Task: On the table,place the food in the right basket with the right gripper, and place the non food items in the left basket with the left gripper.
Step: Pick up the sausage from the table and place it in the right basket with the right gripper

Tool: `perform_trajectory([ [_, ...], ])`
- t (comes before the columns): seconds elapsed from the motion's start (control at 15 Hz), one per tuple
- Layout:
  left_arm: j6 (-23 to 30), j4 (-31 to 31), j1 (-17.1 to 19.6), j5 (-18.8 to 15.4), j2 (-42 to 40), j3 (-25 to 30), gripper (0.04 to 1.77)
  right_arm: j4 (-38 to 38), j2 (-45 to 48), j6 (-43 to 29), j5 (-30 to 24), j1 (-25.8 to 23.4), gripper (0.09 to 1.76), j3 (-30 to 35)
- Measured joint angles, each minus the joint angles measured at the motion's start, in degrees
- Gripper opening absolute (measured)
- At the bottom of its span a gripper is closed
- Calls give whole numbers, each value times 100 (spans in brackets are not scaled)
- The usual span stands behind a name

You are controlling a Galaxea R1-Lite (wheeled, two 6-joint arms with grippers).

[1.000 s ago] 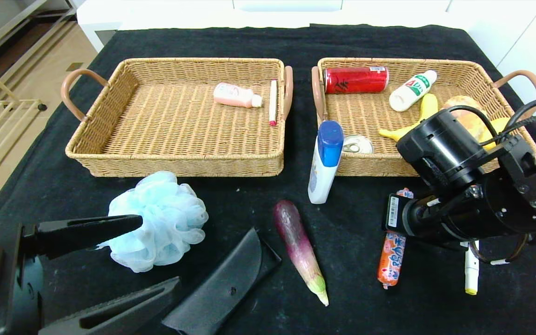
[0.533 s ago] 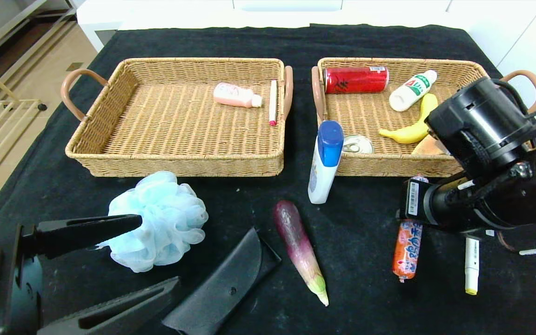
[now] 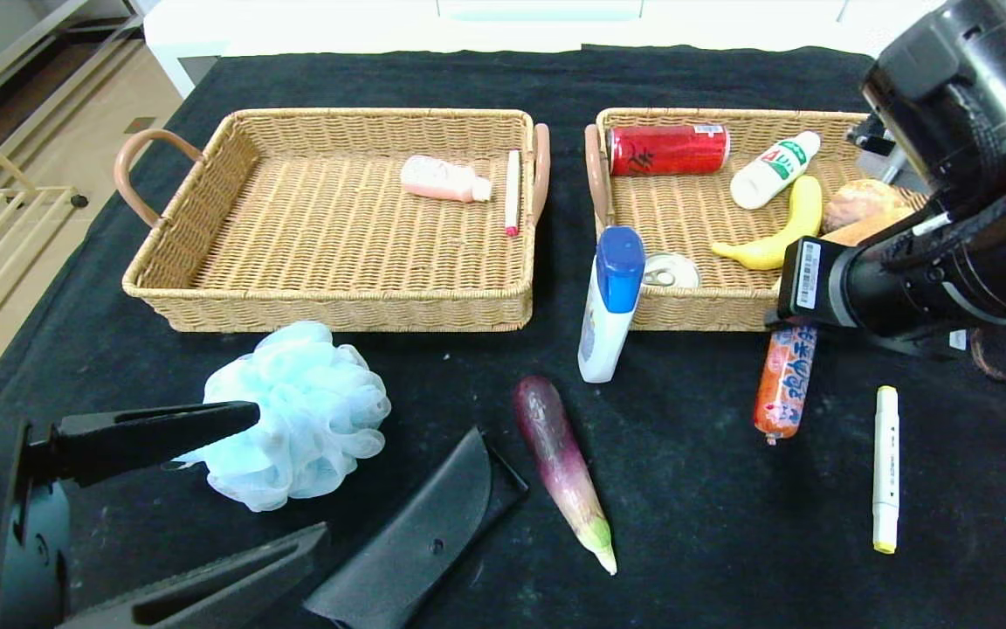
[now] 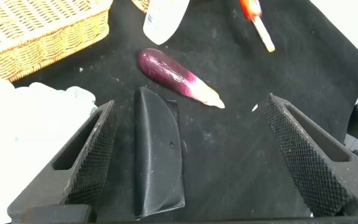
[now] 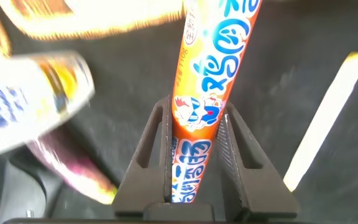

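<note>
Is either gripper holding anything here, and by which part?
The right gripper clamps the orange sausage stick near one end, the rest sticking out beyond the fingertips. The left gripper is open, holding nothing.

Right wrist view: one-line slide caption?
Right gripper shut on the orange sausage stick, held above the black table, white marker alongside.

A red can, a white drink bottle, a banana, a bread roll, a tin; a pink bottle and a pen.
</note>
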State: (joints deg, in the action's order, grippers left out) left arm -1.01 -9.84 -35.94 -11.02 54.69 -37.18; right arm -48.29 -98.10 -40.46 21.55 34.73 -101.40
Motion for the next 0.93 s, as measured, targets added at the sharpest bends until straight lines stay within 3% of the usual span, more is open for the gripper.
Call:
perform_trajectory([
  [0.4,-4,0,0,0,-15,-7,172,162,-302,931,44,-486,51,-1047],
  [0.6,-4,-5,0,0,-15,-7,172,1069,-407,1324,-122,-852,51,-1143],
  [0.93,-4,-7,0,-5,-17,-7,172,2048,-625,1820,-80,-1037,51,-1141],
])
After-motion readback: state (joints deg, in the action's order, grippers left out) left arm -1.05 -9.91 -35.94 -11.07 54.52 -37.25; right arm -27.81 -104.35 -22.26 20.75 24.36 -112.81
